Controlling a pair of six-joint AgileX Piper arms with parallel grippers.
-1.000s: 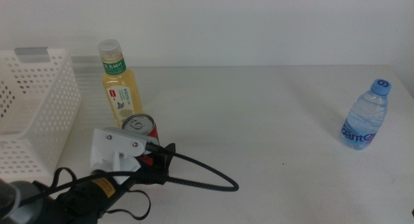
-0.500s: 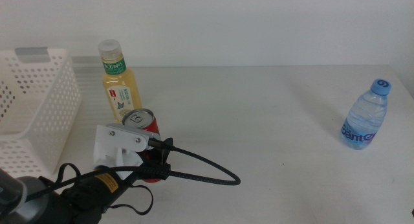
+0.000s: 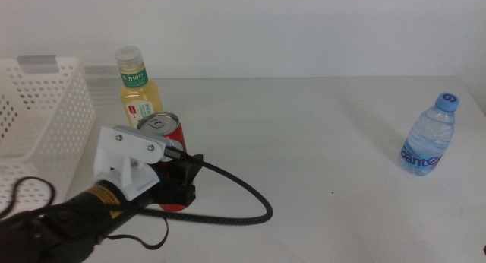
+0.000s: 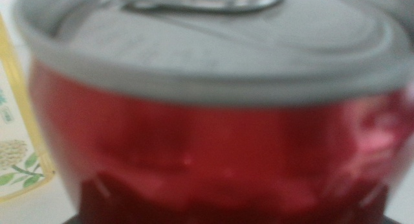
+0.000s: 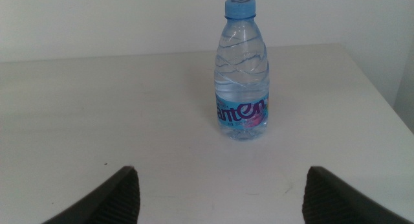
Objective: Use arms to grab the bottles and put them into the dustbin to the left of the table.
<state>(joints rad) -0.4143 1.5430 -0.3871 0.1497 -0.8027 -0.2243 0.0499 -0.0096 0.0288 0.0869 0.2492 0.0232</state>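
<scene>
**Gripping the red can beside the tea bottle**

Looking down over the table (image 3: 319,141), we see the red can (image 3: 163,134) tilted, its silver top leaning toward the basket side. The left gripper (image 3: 176,185) is clamped on its lower half, dark jaws closed against the red wall. The can's lower end shows below the gripper, and it is being lifted clear of the tabletop.

The left wrist camera gives us what the overhead one does not: the can (image 4: 207,146) fills nearly the whole picture, blurred, with its grey lid across the top. A strip of the tea bottle (image 4: 16,153) shows at one edge, just beside the can.

From above, the tea bottle (image 3: 140,99) stands upright just behind the can, and the white basket (image 3: 45,134) sits at the table's left end.

The water bottle (image 3: 429,137) stands upright far off at the right end. Only the right wrist view shows the right gripper (image 5: 223,198); its jaws stand wide apart, and the bottle (image 5: 242,72) stands well ahead of them.
</scene>
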